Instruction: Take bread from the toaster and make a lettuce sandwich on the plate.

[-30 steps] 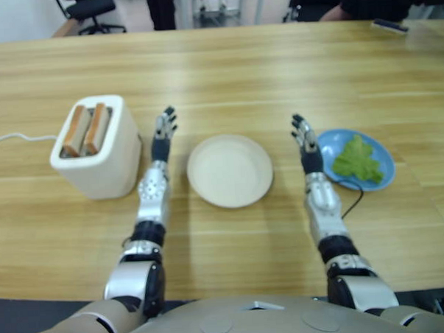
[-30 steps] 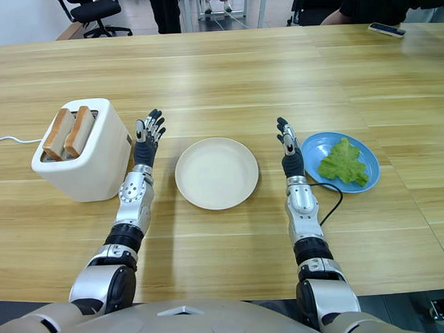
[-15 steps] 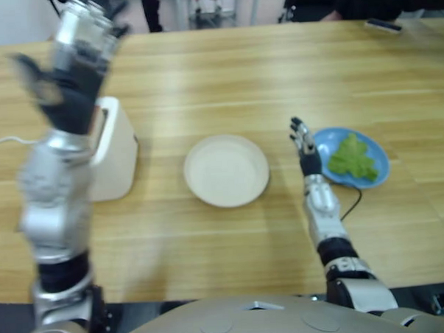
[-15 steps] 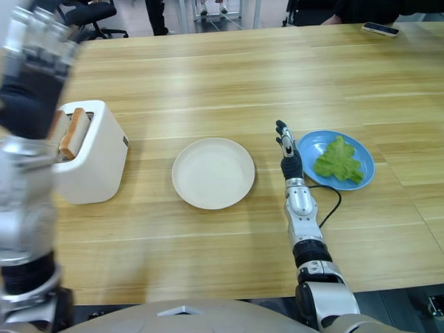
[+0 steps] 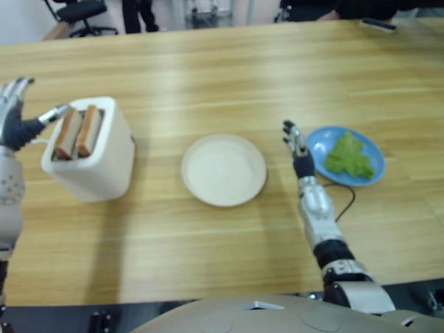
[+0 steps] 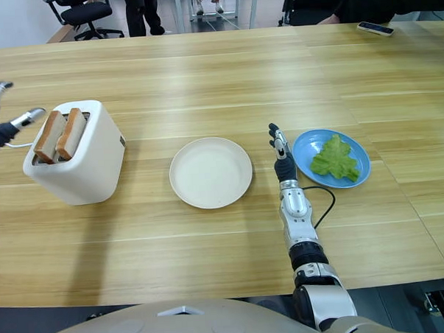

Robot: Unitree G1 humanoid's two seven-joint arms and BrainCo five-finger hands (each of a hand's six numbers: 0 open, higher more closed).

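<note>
Wooden table [image 6: 203,71]: left hand [image 5: 5,121] splayed, empty, beside the toaster [image 6: 89,168] toward its left edge; right hand [image 6: 283,160] flat, empty, between plate [image 6: 210,172] and lettuce [image 6: 332,160].

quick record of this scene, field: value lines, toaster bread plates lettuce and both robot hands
toaster: white, upright, left side of the table
bread: two slices standing in the toaster slots
plate: cream, nothing on it, mid-table
lettuce: on the blue plate, right of the plate
left robot hand: open, raised left of the toaster, holding nothing
right robot hand: open, fingers straight, between the two plates
</note>
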